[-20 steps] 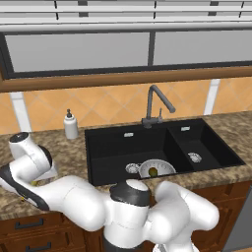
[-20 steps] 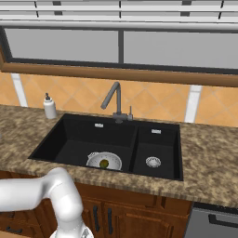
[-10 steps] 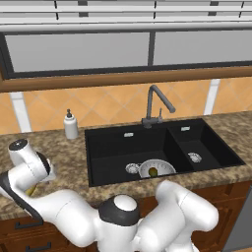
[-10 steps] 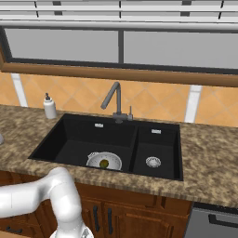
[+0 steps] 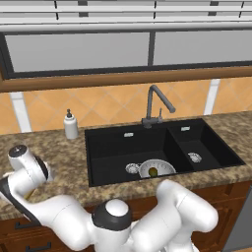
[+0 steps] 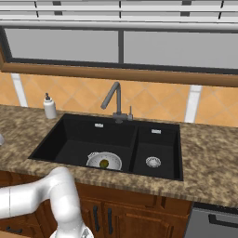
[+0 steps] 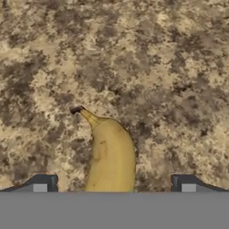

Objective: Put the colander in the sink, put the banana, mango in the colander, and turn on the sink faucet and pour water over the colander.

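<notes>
Hand view: gripper (image 7: 114, 185) points straight down at the granite counter (image 7: 156, 67), jaws spread wide, nothing clamped. The banana (image 7: 109, 156) lies flat on the counter between the two fingertips (image 7: 42, 184), dark stem end pointing away from the hand. Whether the tips touch the peel, can't tell; they look apart from it on both sides.

Left base view: the arm's wrist end sits over the counter left of the sink (image 5: 162, 147), near the counter's front edge, well clear of the basin. The gripper itself is hidden behind the wrist there. A sliver of yellow shows just under the wrist, probably the banana, too small to be sure.

Both base views: the colander (image 5: 156, 169) sits in the large left basin, at its front, just beside the round drain (image 5: 132, 168). The mango (image 5: 153, 172) is inside the colander. The sink faucet (image 5: 157, 106) stands at the back edge, spout over the left basin. The soap dispenser (image 5: 71, 124) is at the back of the counter, left of the sink.

Right base view gives the cleaner look into the colander (image 6: 104, 161), mango (image 6: 104, 163) near its middle.

Versus a second ago: the wrist has dropped lower and further left toward the counter's front edge; jaws unchanged, colander and mango unmoved.
</notes>
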Available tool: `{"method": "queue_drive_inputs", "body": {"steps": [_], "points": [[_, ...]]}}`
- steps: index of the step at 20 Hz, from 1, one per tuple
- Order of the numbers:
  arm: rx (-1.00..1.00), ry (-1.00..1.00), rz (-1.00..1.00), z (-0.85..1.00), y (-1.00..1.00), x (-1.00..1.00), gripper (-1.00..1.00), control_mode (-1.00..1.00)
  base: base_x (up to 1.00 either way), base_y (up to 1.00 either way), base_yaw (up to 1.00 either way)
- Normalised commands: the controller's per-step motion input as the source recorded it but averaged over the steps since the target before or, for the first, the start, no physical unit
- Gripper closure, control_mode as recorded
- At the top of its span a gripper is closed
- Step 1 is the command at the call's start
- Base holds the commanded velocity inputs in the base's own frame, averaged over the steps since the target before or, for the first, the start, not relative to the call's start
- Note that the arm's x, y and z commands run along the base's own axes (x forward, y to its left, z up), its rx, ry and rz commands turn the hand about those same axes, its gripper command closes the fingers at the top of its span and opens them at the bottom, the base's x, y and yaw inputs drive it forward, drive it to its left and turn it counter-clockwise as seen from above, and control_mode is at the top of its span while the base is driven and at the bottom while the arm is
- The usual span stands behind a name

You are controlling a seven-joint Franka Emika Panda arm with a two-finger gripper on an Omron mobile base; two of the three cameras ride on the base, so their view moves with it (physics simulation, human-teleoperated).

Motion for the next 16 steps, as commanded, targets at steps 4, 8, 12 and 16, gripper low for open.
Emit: {"method": "queue_drive_inputs", "body": {"steps": [4, 8, 12, 16], "points": [[0.01, -0.01, -0.08, -0.33, 0.01, 0.01, -1.0, -1.0, 0.0, 0.0, 0.0], [0.04, -0.03, -0.1, -0.35, -0.01, -0.16, 1.0, -1.0, 0.0, 0.0, 0.0], [0.15, -0.11, -0.18, -0.39, -0.44, -0.46, 1.0, -1.0, 0.0, 0.0, 0.0], [0.17, -0.07, -0.17, -0.24, -0.38, -0.32, 1.0, -1.0, 0.0, 0.0, 0.0]]}}
